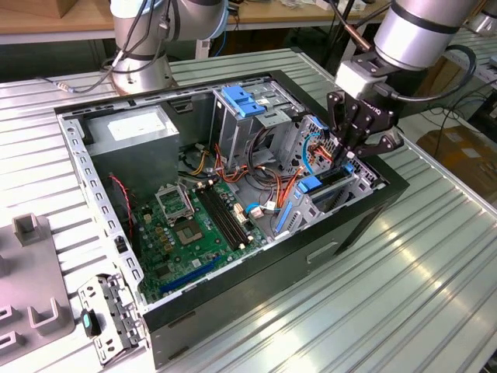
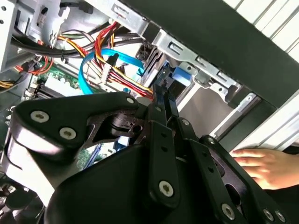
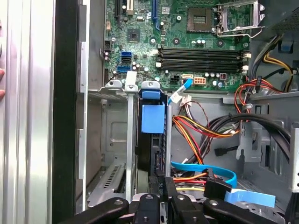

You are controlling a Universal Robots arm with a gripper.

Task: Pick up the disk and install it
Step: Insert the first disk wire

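The disk stands on edge in the metal drive cage at the front corner of the open computer case. Its blue rail faces the motherboard. My gripper is shut on the disk's near edge from above, with its fingers pressed onto the thin side. In the second wrist view the black fingers meet on the disk's dark edge, and the disk's blue rail sits in the cage beyond. In the exterior view the gripper hangs over the cage on that view's right.
Red, yellow and orange cables and a blue data cable lie right beside the cage. The motherboard, a grey power supply and a blue bracket fill the case. A person's hand rests outside the case wall.
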